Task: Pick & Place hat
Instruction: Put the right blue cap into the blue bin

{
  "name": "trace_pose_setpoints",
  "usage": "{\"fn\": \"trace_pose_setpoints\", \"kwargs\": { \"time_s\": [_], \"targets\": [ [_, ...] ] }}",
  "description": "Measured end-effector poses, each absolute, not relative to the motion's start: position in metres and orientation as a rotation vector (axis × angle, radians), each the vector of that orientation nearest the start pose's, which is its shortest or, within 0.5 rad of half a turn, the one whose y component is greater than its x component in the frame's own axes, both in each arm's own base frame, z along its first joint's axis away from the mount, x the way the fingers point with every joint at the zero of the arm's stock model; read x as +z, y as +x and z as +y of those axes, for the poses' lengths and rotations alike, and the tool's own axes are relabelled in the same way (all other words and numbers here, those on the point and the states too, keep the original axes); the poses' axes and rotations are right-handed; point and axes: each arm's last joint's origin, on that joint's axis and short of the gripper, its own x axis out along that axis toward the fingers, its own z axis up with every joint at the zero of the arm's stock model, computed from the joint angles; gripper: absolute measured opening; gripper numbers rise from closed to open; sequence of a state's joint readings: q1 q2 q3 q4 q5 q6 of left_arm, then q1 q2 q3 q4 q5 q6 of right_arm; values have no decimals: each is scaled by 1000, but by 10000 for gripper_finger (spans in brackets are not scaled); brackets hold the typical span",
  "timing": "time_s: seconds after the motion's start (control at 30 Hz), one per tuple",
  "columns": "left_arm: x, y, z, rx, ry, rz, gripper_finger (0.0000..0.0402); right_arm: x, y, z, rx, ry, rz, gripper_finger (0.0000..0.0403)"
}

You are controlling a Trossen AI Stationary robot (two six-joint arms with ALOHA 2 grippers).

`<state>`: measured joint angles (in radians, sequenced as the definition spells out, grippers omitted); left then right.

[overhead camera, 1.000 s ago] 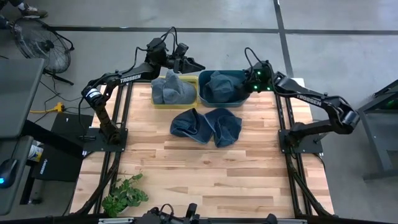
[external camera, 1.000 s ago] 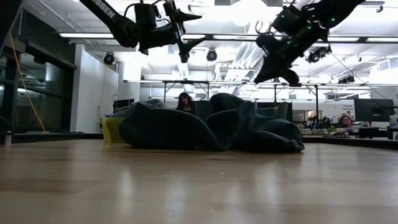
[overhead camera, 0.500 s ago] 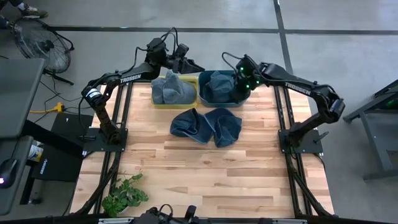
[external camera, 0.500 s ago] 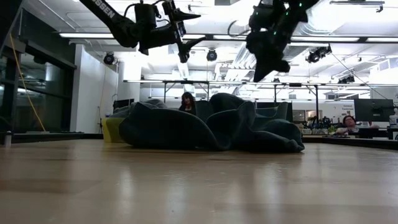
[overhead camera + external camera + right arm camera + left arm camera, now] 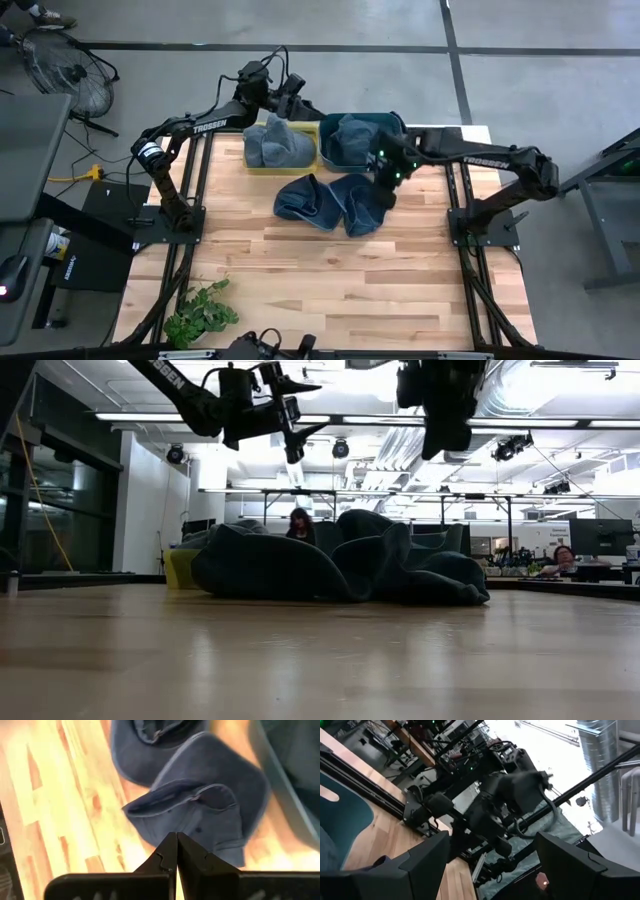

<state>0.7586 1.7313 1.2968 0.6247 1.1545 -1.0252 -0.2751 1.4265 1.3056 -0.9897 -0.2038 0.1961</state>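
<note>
Now we hold our right gripper [image 5: 384, 190], fingers pressed together and empty, above the right blue hat [image 5: 362, 203] near frame centre, which touches a second blue hat [image 5: 305, 201] to its left. Our left gripper [image 5: 305, 100], fingers spread, hangs over the yellow bin [image 5: 250, 163] at upper centre, beside the teal bin [image 5: 330, 160].

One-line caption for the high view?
Right gripper, jaws shut, hovers over a blue hat on the table; left gripper waits open.
</note>
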Motion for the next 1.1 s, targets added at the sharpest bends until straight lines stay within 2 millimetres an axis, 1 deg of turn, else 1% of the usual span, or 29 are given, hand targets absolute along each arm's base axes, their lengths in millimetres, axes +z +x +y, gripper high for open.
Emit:
{"fn": "trace_pose_setpoints", "kwargs": {
  "time_s": [0.17,0.27,0.47,0.53,0.63,0.8,0.93,1.03,1.1],
  "targets": [
    [330,299,246,-446,-841,122,294,306,270,-36,-217,391,1122,1],
    [330,299,246,-460,-837,131,294,296,270,-17,-237,415,1155,3],
    [329,298,245,-495,-813,151,294,256,266,23,-255,518,1209,1],
    [329,298,245,-507,-804,157,294,243,266,36,-272,528,1184,1],
    [329,298,245,-509,-799,160,294,228,265,51,-333,548,1097,3],
    [328,298,245,-506,-806,166,294,211,262,69,-393,578,982,2],
    [328,298,245,-506,-807,166,294,201,258,78,-435,593,892,3],
    [327,298,245,-511,-807,170,294,195,256,81,-477,616,835,16],
    [327,298,244,-521,-808,178,294,193,257,81,-483,638,804,32]
  ]
}}
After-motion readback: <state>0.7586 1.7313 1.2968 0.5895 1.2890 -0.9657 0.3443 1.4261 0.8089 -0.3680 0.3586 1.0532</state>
